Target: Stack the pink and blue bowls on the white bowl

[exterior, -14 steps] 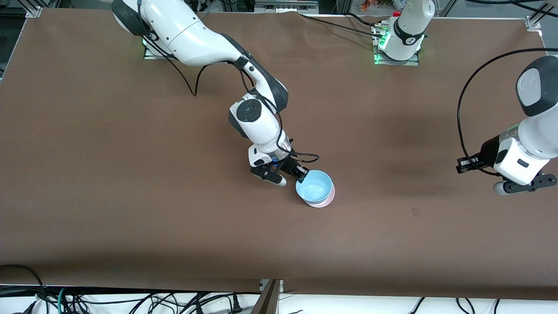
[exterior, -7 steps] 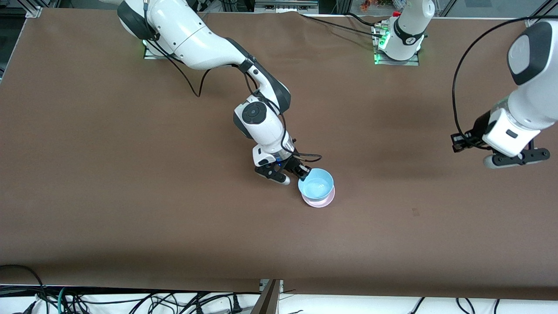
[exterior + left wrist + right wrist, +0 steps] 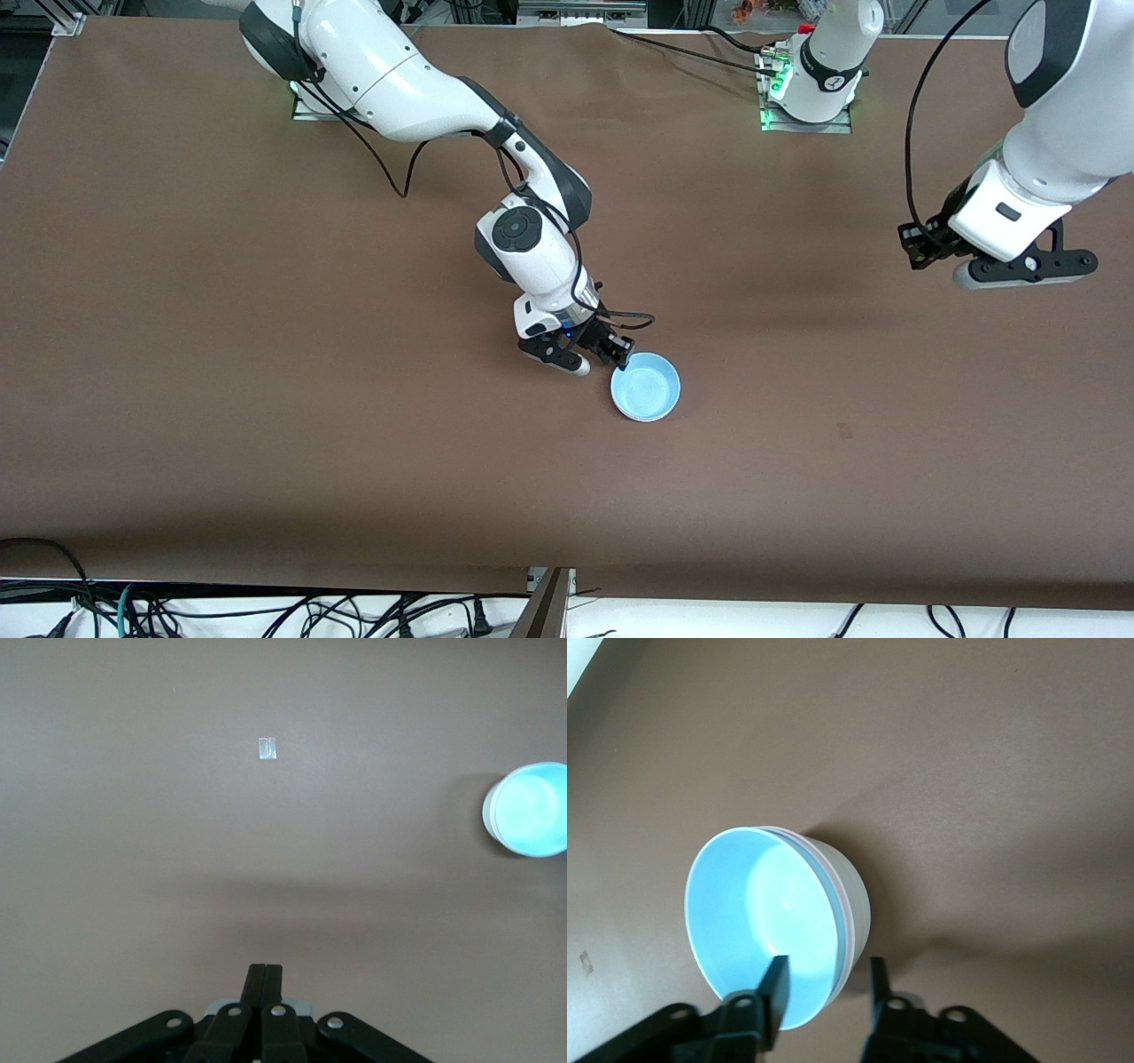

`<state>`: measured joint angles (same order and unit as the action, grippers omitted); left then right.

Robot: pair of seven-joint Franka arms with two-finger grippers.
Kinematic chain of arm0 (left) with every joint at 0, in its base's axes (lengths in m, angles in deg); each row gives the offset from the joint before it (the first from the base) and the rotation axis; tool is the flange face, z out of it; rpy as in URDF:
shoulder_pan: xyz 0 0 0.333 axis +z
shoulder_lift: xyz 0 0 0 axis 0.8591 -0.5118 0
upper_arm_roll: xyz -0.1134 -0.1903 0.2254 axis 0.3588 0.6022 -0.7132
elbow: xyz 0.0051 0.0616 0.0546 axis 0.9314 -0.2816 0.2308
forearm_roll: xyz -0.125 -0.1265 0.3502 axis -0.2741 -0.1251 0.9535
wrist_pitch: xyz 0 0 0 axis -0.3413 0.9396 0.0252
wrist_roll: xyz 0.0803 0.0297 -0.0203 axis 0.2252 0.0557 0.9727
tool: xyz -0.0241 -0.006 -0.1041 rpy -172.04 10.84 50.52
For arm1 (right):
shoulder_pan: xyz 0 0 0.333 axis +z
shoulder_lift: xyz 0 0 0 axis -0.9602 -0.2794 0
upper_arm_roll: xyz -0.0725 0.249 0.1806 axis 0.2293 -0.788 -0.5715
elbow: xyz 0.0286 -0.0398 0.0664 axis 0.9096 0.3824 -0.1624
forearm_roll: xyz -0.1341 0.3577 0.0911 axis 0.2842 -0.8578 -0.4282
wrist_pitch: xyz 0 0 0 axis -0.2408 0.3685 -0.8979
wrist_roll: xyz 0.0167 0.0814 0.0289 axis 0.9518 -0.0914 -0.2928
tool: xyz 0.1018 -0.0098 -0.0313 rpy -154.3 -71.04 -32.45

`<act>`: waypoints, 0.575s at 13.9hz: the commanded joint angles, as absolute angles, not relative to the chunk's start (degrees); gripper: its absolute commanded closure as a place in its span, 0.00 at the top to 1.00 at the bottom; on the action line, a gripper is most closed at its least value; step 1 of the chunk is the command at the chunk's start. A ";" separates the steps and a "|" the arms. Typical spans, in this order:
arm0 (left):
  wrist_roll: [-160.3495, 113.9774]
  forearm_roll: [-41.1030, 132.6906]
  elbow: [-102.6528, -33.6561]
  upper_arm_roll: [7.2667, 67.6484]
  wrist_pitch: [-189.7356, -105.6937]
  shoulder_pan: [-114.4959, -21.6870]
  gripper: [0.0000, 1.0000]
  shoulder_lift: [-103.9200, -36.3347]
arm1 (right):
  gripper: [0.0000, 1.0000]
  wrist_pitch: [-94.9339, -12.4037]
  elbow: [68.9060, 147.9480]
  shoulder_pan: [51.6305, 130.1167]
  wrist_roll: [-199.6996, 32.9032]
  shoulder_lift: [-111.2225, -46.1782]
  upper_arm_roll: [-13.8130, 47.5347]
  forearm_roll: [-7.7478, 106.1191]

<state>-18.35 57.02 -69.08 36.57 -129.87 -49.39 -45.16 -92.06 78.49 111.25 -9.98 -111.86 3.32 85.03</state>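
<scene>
The blue bowl (image 3: 646, 398) is sitting nested atop the pink bowl (image 3: 849, 920) and white bowl (image 3: 849, 881) at mid-table. The right gripper (image 3: 611, 356), at its ten o'clock, is straddling the rim, jaws apart. The left gripper (image 3: 263, 979), jaws together, is rising and moving away from the front camera, over the table (image 3: 221, 354) at three o'clock.

So the bench (image 3: 266, 443) is covered in a plain brown sheet, a bit wrinkled along the edge by the bases. There's a tiny pale scrap of tape (image 3: 267, 749) stuck flat on it. A messy tangle of black cables (image 3: 266, 611) runs below the bench's edge nearest the front camera.
</scene>
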 commanded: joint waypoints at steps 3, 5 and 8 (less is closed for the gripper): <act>-24.71 57.60 -70.48 36.53 -125.66 -48.67 0.00 -39.94 | 1.00 -85.65 76.20 111.57 -10.16 -111.58 5.60 86.21; -24.98 57.34 -70.57 36.53 -124.51 -48.67 0.00 -38.54 | 1.00 -79.84 76.20 111.31 -14.79 -108.43 7.54 86.21; -28.92 55.85 -70.57 36.27 -122.32 -48.50 0.00 -37.39 | 1.00 -65.62 76.20 107.80 -31.46 -103.86 7.98 86.21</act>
<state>-24.93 56.91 -69.17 36.49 -123.58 -49.04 -39.45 -73.52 75.26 110.13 -22.73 -107.94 8.14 85.78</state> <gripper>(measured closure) 0.991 0.000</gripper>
